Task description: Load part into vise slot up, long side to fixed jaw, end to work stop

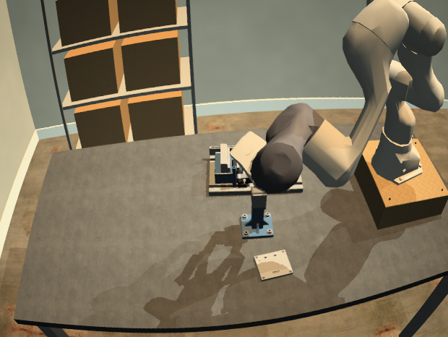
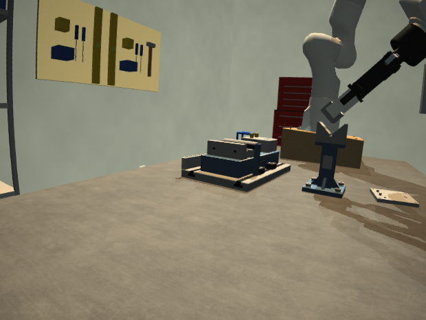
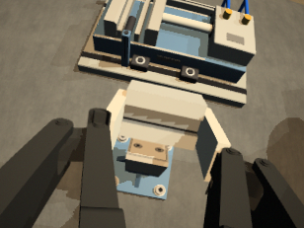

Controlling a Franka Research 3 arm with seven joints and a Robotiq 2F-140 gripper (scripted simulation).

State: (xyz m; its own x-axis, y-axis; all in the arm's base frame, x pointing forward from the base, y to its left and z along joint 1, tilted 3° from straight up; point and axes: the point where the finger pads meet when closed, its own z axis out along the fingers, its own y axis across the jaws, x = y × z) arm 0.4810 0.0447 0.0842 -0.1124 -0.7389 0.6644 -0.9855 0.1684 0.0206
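Note:
My gripper [image 2: 333,111] [image 3: 161,114] is shut on the part [image 3: 165,105], a pale block gripped at its two ends. It is tilted and held just above the V-block [image 2: 331,139] [image 3: 148,149], apart from it in the exterior view. I cannot tell which way the slot faces. In the top view the arm hides gripper and part. The vise stands open behind the V-block: fixed jaw [image 1: 224,158] [image 2: 227,149] [image 3: 117,18], rod-side jaw [image 3: 156,21], dark work stop [image 3: 130,24] between them. The infeed plate [image 1: 273,266] [image 2: 396,198] bears no part.
The V-block's post rises from a blue base [image 1: 256,235] [image 2: 323,191] [image 3: 159,183] with bolts. The vise's base rail [image 1: 231,191] [image 2: 268,177] [image 3: 207,90] is close to it. The air cylinder block [image 3: 236,38] carries blue hoses. The wooden robot base [image 1: 409,217] [image 2: 299,147] stands right.

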